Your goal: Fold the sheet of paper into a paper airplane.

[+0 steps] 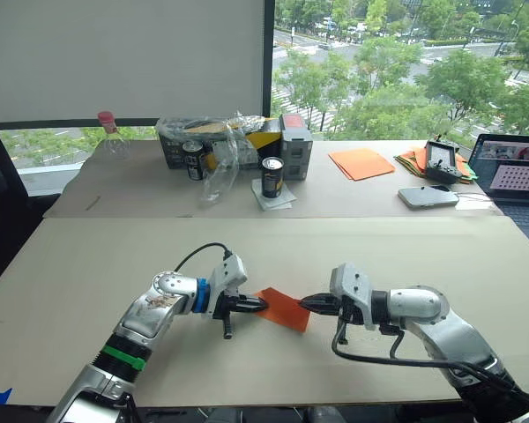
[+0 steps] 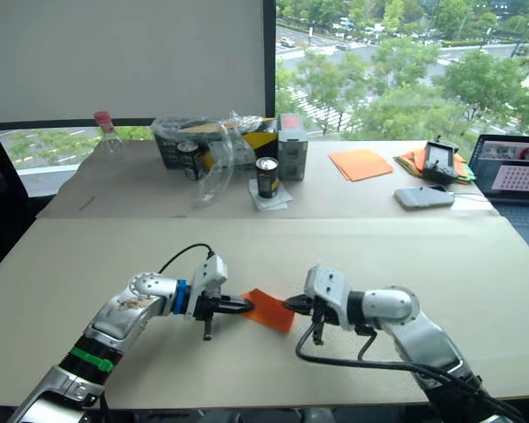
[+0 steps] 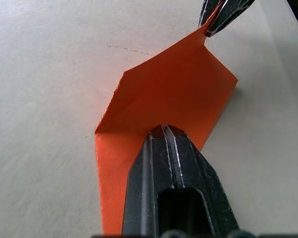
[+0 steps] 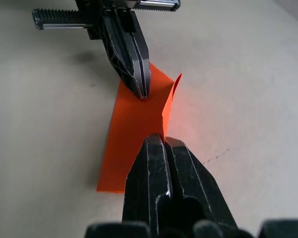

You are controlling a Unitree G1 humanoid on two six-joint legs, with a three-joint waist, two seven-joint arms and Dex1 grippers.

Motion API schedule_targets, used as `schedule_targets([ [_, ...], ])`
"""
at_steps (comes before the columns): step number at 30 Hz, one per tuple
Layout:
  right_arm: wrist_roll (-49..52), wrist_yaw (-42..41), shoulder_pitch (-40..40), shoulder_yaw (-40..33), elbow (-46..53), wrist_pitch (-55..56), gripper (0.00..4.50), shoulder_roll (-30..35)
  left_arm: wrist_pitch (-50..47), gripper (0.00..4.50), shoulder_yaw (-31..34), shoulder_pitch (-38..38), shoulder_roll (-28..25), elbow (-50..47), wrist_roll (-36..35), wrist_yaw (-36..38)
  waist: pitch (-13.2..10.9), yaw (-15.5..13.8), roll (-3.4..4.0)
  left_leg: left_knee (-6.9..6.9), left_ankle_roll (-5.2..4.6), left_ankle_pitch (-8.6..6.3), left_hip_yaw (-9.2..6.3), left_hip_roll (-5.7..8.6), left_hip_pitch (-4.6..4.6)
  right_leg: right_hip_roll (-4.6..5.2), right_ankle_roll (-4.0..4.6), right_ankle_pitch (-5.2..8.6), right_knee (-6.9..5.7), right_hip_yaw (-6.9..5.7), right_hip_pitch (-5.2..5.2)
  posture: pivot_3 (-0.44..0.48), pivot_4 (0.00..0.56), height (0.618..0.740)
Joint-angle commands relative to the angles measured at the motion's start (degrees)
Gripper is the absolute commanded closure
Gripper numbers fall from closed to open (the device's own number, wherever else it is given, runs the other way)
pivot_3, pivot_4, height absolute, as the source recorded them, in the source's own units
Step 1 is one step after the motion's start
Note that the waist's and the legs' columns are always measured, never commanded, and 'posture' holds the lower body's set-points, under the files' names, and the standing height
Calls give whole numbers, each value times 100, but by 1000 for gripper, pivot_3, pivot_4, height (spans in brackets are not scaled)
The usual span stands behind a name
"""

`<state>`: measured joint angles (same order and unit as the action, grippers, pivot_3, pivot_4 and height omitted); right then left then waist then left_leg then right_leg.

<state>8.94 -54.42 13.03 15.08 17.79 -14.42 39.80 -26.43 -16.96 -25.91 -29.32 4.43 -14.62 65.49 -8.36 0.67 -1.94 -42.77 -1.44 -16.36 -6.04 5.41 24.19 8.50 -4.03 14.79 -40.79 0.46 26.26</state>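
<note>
The sheet of paper (image 1: 282, 307) is bright orange and partly folded, held on the near table between both grippers. My left gripper (image 1: 261, 304) is shut and pressing on top of it, and my right gripper (image 1: 305, 303) is shut on its right edge. In the left wrist view the sheet of paper (image 3: 174, 94) shows a diagonal crease and a raised flap, pinched at the far corner by the right gripper's fingers (image 3: 223, 15). The right wrist view has the sheet of paper (image 4: 131, 134) stretched between my fingers and the left gripper's fingers (image 4: 134, 69).
On the far table stand two black cans (image 1: 272, 176), a box with crumpled plastic (image 1: 220, 141), a bottle (image 1: 110, 132), smooth orange sheets (image 1: 361, 163), a multicoloured paper pile (image 1: 419, 160), a controller (image 1: 443, 160), a phone (image 1: 428, 196) and a laptop (image 1: 516, 172).
</note>
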Motion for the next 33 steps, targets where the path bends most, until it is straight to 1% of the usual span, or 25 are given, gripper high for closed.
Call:
schedule_targets([
  [1,-538,61,-72,146,-22,866,4467,60,-30,4500,16,-5,-60,53,45,16,0,3,0,0,0,0,0,0,1,0,0,0,0,1,1,0,150,670],
  [5,-1303,234,-307,382,-295,1885,4467,215,-44,4500,32,8,-86,40,37,35,0,-7,0,0,0,0,1,0,0,0,0,0,0,1,0,0,150,670],
  [11,-1836,397,-471,533,-623,2704,4467,286,-122,4500,124,73,-189,-81,-151,206,0,-35,0,-3,0,0,1,2,0,0,0,0,1,1,-3,0,150,670],
  [17,-2257,571,-343,628,-1016,3006,4467,162,-315,4500,714,-4,-315,-16,-573,195,0,-26,0,-2,0,0,0,0,-2,-4,1,0,0,1,-3,0,150,670],
  [22,-2357,600,-251,659,-1179,3093,4467,119,-763,4500,1246,-263,-65,-9,-1176,59,0,-5,-1,-5,0,0,-1,-1,-7,-5,2,-1,-3,1,-8,0,150,670],
  [26,-2445,596,-275,714,-1177,3090,4467,108,-741,4500,1047,-416,245,5,-1095,-69,2,1,-3,-6,2,1,0,-1,-10,-6,3,-2,-5,1,-12,0,150,670],
  [30,-2460,593,-329,718,-1129,3062,4467,122,-537,4500,724,-460,477,132,-762,-237,2,15,-3,-4,2,1,2,-1,-11,-6,3,-2,-7,6,-10,0,150,670],
  [33,-2541,591,-357,756,-1122,3097,4467,155,-311,4500,360,-461,582,369,-331,-419,2,10,-3,-4,3,2,2,-1,-13,-6,3,-2,-8,6,-11,0,150,670],
])
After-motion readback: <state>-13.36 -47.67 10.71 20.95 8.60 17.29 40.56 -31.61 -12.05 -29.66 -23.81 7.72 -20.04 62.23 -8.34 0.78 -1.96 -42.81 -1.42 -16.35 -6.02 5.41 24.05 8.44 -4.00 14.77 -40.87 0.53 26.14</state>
